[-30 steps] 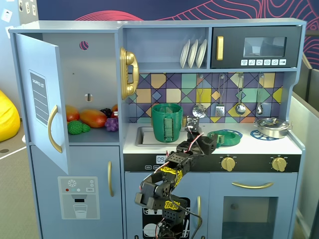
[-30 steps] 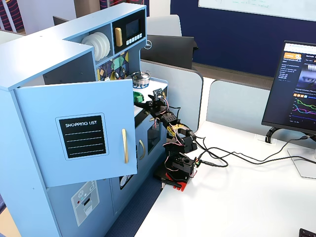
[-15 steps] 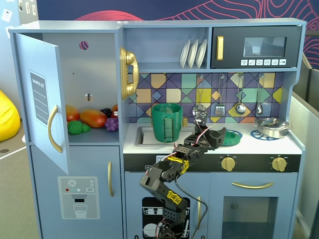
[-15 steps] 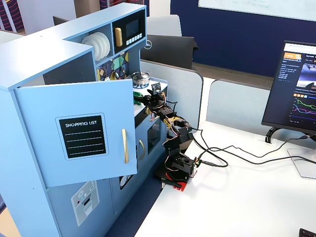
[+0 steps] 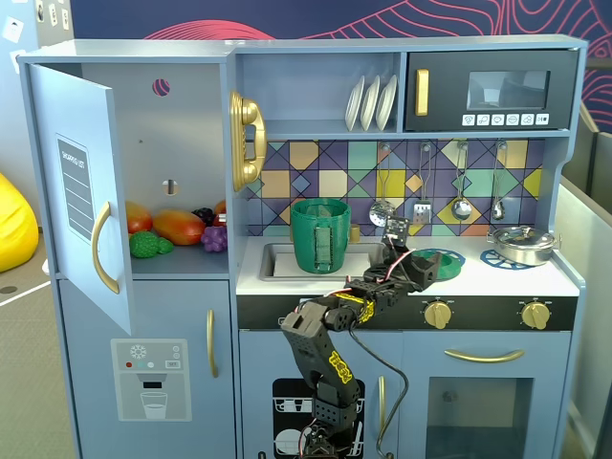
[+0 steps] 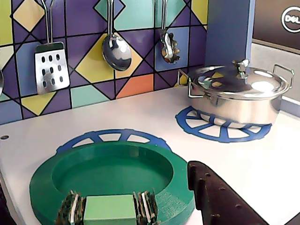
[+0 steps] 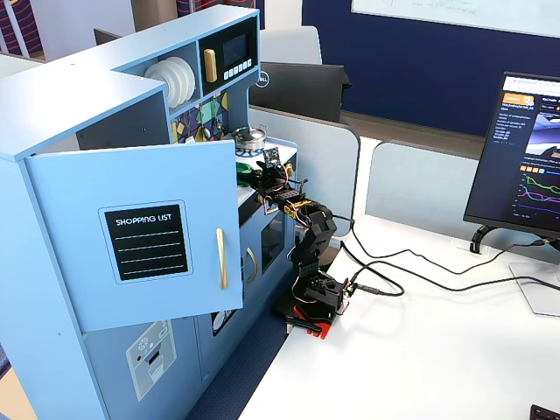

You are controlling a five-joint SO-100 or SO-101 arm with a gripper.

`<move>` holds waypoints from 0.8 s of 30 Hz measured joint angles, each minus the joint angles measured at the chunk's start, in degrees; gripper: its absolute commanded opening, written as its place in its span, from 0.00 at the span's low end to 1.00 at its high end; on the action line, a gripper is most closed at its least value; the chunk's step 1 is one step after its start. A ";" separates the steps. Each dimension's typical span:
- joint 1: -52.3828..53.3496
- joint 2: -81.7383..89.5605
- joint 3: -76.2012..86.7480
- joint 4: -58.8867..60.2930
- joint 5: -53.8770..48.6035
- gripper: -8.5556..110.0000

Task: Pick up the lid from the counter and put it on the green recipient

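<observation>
Fridge door (image 7: 149, 232) reads "SHOPPING LIST" (monitor says DELL); fingers (image 6: 154, 208) spread around the lid (image 6: 112, 180).

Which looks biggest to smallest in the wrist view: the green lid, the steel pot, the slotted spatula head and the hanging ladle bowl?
1. Green lid, though it lies nearest the camera, which inflates it.
2. Steel pot.
3. Slotted spatula head.
4. Ladle bowl, only slightly smaller than the spatula head.

one green lid (image 6: 112, 180), one green recipient (image 5: 320, 234), one steel pot (image 6: 239, 96), two blue burner rings (image 6: 222, 129), three white plates (image 5: 371, 102), two gold knobs (image 5: 437, 313), one gripper (image 5: 413, 265).
</observation>
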 measured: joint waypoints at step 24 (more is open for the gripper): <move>-0.88 -6.50 0.00 -3.69 0.00 0.41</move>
